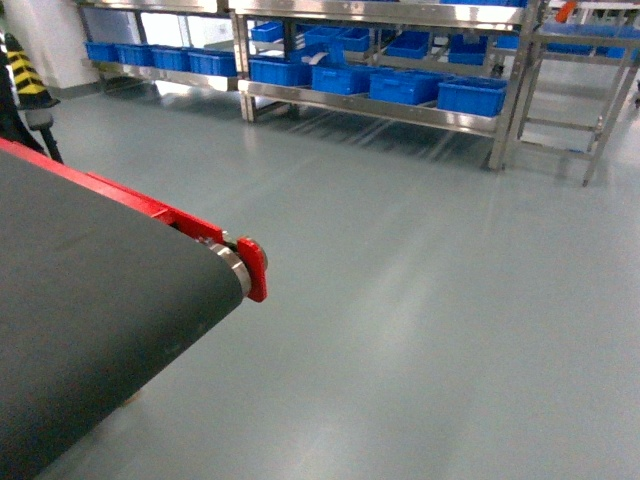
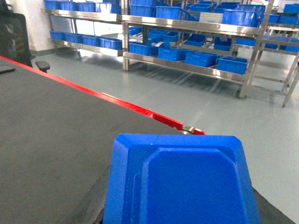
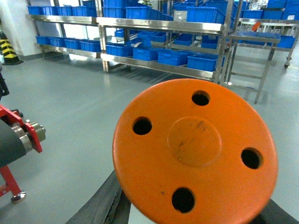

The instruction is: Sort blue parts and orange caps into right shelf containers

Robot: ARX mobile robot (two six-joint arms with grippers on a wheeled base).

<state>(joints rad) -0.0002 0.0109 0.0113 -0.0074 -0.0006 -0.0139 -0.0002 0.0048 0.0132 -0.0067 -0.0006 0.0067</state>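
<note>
Blue part [image 2: 180, 179] fills the left wrist view, orange cap [image 3: 196, 149] the right; claw states cannot be told; blue crates [image 1: 405, 85] lie well ahead across the floor.

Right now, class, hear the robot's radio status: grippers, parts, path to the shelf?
Gripper jaws hidden. Blue part fills left wrist view, orange cap fills right. Blue crates on shelf across open floor. Conveyor belt at left.

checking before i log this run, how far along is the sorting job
Pickup looks done: a blue part fills the left wrist view and an orange cap with four holes fills the right, apparently carried. The blue crates on the steel shelf sit across open floor, so driving over and dropping both remains.
</note>
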